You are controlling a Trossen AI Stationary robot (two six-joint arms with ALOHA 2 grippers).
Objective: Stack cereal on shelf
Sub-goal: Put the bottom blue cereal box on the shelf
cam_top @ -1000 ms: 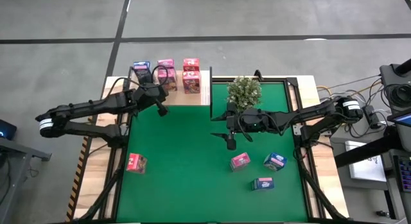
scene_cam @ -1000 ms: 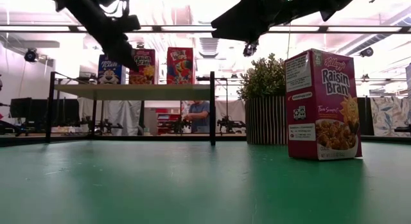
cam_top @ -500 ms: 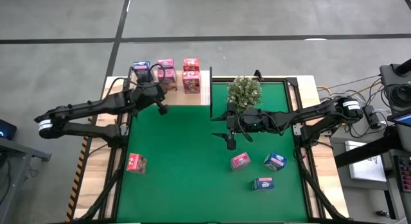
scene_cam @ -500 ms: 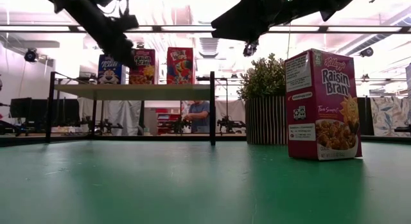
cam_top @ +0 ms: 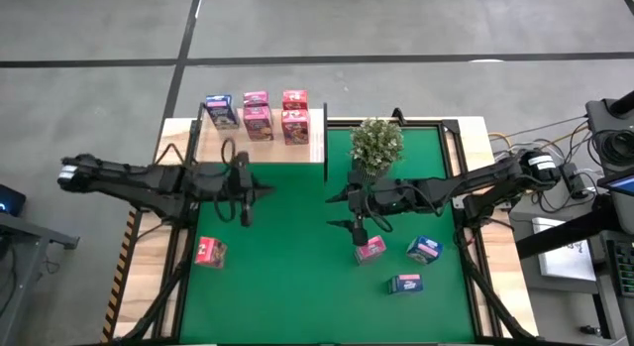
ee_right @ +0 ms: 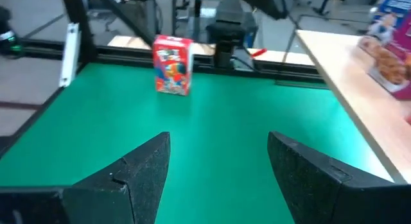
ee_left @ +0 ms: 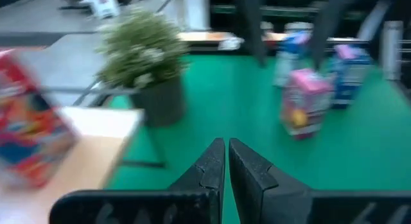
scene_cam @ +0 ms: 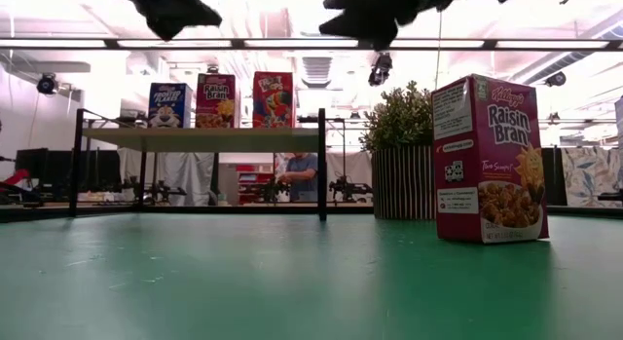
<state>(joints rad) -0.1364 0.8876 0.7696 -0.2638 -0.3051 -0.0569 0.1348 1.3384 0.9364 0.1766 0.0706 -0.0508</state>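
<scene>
Five cereal boxes stand on the pale shelf (cam_top: 248,143) at the far left: a blue one (cam_top: 220,110), two pink ones (cam_top: 256,116) and two red ones (cam_top: 294,118). More cereal stands on the green mat: a red box (cam_top: 210,251) near left, a pink box (cam_top: 370,249) and two blue boxes (cam_top: 424,249) (cam_top: 404,284) near right. My left gripper (cam_top: 265,190) hangs shut over the mat just in front of the shelf, pointing right. My right gripper (cam_top: 335,212) hangs open over the mat's middle, pointing left, above and beside the pink box; nothing lies between its fingers (ee_right: 138,169).
A potted green plant (cam_top: 376,143) stands at the mat's far edge, just right of the shelf's black upright (scene_cam: 321,165). In the low view a Raisin Bran box (scene_cam: 487,160) stands close at the right. A person shows in the room behind the table.
My left gripper has swung away from the shelf toward the table's near edge, turning to point toward the right edge, and has stayed shut. My right gripper has drifted a little toward the near edge, still open. No box has moved.
</scene>
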